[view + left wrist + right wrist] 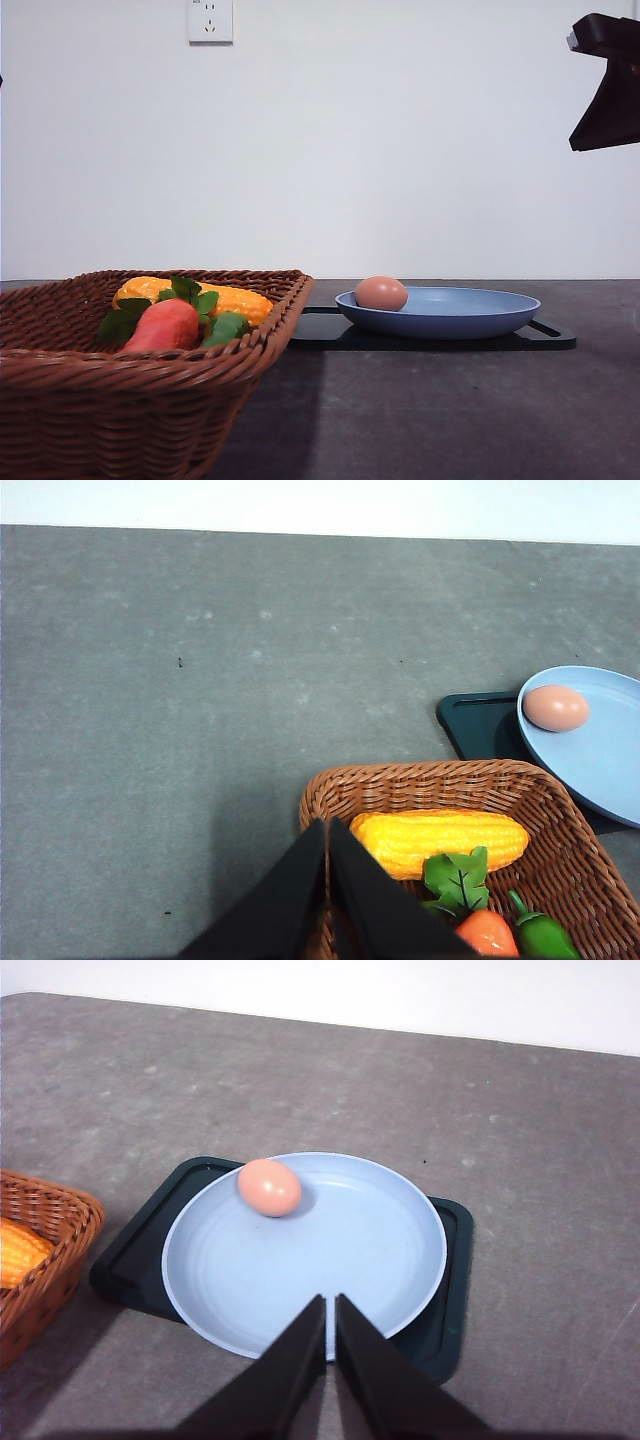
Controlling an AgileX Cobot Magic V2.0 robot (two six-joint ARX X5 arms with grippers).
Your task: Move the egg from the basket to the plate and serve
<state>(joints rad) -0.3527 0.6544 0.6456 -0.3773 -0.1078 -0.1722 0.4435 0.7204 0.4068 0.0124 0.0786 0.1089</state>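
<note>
Egg (pixel 381 293) lies on the blue plate (pixel 470 318), close to its left rim, pinkish-brown and resting on its side. The plate sits on a flat black tray (pixel 545 338) whose rounded corners stick out past the plate on both sides. Left of the tray, nearer the camera, stands the wicker basket (pixel 60 370); its right rim comes close to the tray's left end in the front view. Inside the basket lie a yellow corn cob (pixel 235 299), an orange-red carrot (pixel 164 326) with green leaves, and, in the left wrist view, a green vegetable (pixel 545 938) beside the carrot, cut off by the frame edge and hard to name.

Right claw (pixel 330 1305) hangs high, short of the plate, its two black fingers pressed together with only a thin slit between them, holding nothing and touching nothing. In the front view only a dark piece of the right arm (pixel 608 85) shows, high at the right edge. Left claw (pixel 327 830) is likewise pressed together and holds nothing, poised over the basket's rim next to the corn; it does not touch the wicker.

Everything rests on a dark grey matte bench (pixel 450 420). Behind it rises a plain white wall with a white socket (pixel 210 20) high up, partly cut off.
</note>
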